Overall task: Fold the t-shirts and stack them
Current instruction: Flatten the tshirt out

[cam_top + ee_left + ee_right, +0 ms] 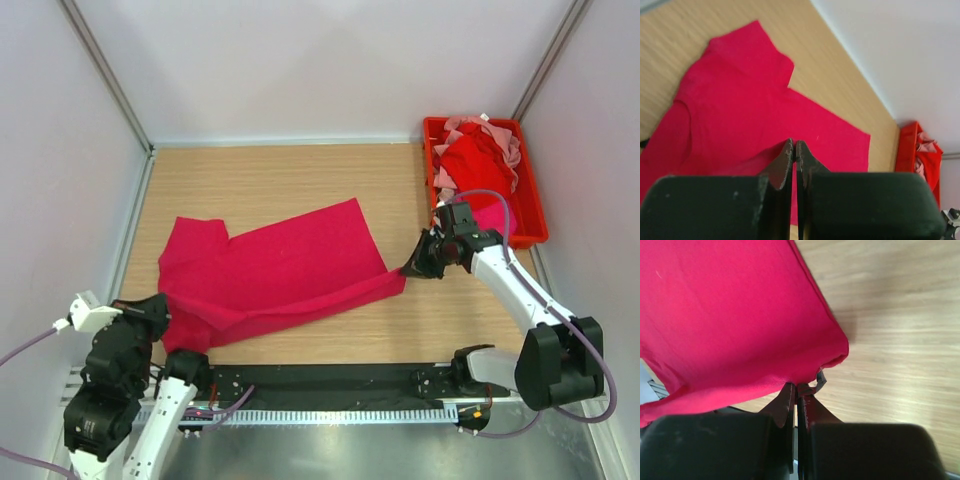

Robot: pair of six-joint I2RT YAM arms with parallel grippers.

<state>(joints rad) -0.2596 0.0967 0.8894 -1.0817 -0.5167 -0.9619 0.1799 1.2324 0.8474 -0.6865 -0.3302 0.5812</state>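
Pinching t-shirt point(280, 265): left claw point(795, 146), right claw point(796, 387)

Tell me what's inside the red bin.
A crumpled red shirt among pale pink cloth. They cover the floor of the bin, so how many pieces lie there, or anything beneath, cannot be seen.

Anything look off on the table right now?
The crimson t-shirt lies skewed across the table, its near edge folded over between the left gripper and right gripper, both pinching it. In the red bin, pale pink cloth hangs over the rim.
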